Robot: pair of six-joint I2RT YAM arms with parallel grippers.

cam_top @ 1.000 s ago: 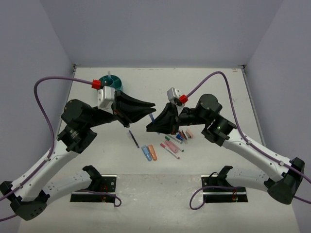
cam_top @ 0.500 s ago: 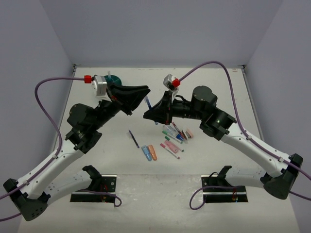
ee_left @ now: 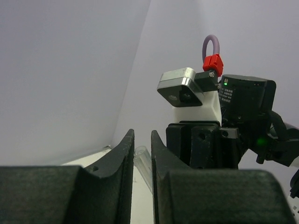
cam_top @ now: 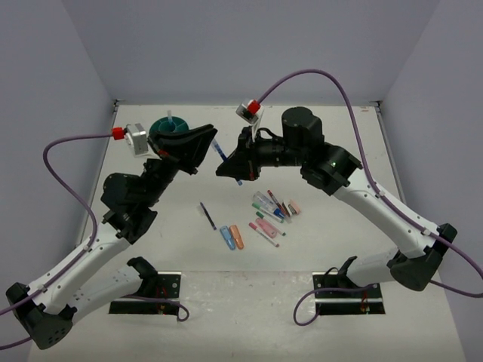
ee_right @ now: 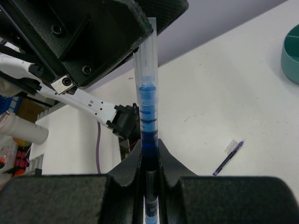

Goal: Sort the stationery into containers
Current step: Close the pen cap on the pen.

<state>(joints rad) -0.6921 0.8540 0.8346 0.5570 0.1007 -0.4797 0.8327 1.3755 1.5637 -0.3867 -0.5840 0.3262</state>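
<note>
A blue pen with a clear cap (cam_top: 219,150) hangs in the air between my two grippers. My right gripper (cam_top: 222,169) is shut on its barrel; in the right wrist view the pen (ee_right: 147,98) stands up out of my right gripper (ee_right: 149,142). My left gripper (cam_top: 211,136) is nearly shut beside the clear cap end (ee_left: 142,156), seen between the tips of my left gripper (ee_left: 141,135). The teal tub (cam_top: 167,127) sits at the far left, just behind the left gripper, and its rim shows in the right wrist view (ee_right: 292,56). Other stationery (cam_top: 272,212) lies in a loose pile on the table.
A thin dark-blue pen (cam_top: 207,216) lies alone left of the pile; it also shows in the right wrist view (ee_right: 229,157). A blue and an orange stubby piece (cam_top: 232,237) lie side by side nearer the front. Two black mounts stand at the near edge.
Both grippers have moved back and left toward the tub, staying tip to tip with the blue pen between them. The stationery on the table has not moved.
</note>
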